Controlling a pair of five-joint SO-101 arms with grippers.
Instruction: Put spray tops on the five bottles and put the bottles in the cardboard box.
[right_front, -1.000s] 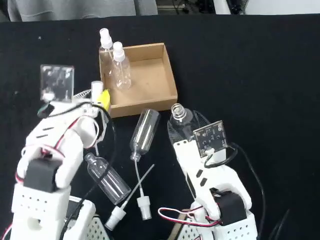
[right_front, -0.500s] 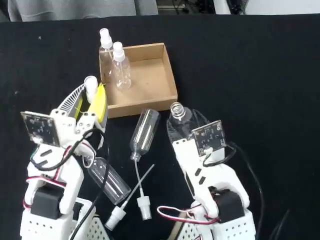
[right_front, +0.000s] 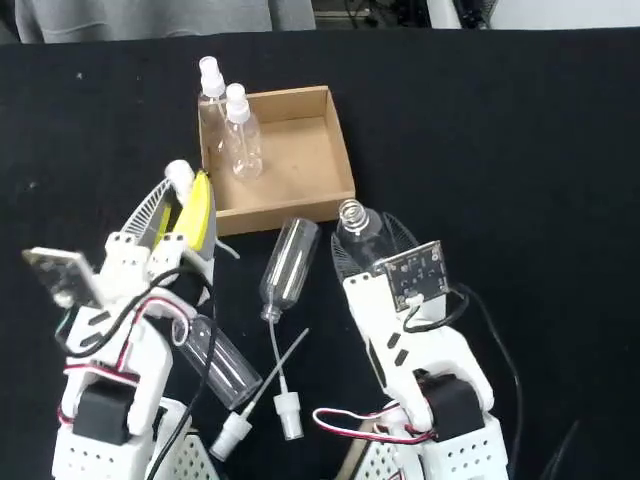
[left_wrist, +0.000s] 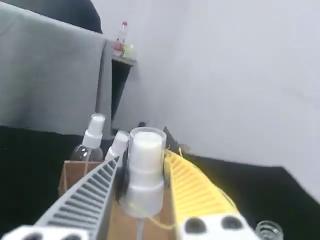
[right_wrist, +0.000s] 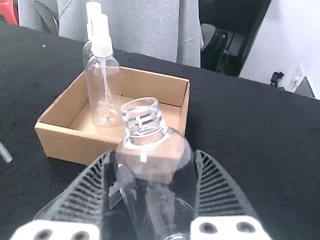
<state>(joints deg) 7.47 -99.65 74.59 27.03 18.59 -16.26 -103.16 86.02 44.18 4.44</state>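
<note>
My left gripper (right_front: 186, 187) is shut on a white spray top (right_front: 180, 172), held just left of the cardboard box (right_front: 332, 150). In the left wrist view the spray top (left_wrist: 145, 170) sits between the grey and yellow fingers of the left gripper (left_wrist: 142, 161). My right gripper (right_front: 366, 240) is shut on a clear bottle (right_front: 358, 232) with a bare threaded neck, in front of the box. The right wrist view shows that bottle (right_wrist: 149, 150) upright in the right gripper (right_wrist: 153, 157). Two capped bottles (right_front: 240, 135) stand in the box's left corner.
Two uncapped clear bottles lie on the black table: one (right_front: 288, 262) between the arms, one (right_front: 216, 362) beside the left arm's base. Two loose spray tops (right_front: 288, 410) with long tubes lie near the front edge. The cardboard box (right_wrist: 60, 134) has free floor on its right side.
The left arm has tipped upward, keeping the spray top close to the box wall. The right arm with its bottle has barely shifted.
</note>
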